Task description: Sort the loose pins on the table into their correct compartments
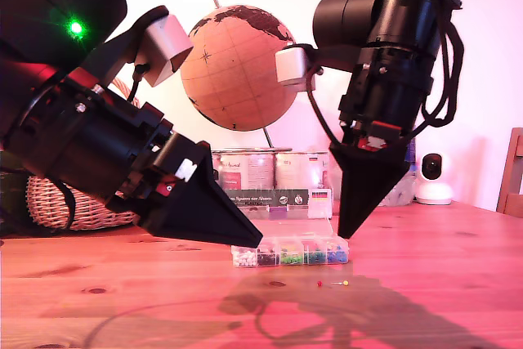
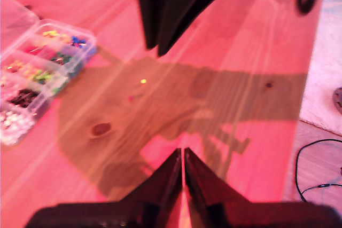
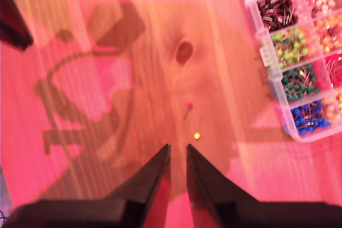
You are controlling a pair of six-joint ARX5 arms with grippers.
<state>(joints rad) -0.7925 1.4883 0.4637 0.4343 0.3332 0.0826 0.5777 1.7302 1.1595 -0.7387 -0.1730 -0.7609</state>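
Step in hand: pick up 1 loose pin w/ my second pincer [image 3: 177, 148].

1. Status. My second pincer hangs tip-down over the surface [image 1: 449, 267], jaws slightly spread, holding nothing. My first pincer [image 2: 183, 153] sits low nr the white end of the compartment box [image 1: 290, 255], jaws pressed together, empty.
2. Targets. The red-headed pin [image 3: 187, 111] and yellow-headed pin [image 3: 196, 135] lie flat on the wood, close together, just beside the box and outside it. The yellow one is nearest my second pincer's tips.
3. Approach. Take the yellow pin first. Centre the gap over its shaft, not the ball head, which would prob. roll out.
4. Descent. Go slow; the tips must meet the wood w/o pushing the pin away or nudging the red one.
5. Check. Confirm the pin is pinched before lifting; the shaft is barely visible in the second wrist view.
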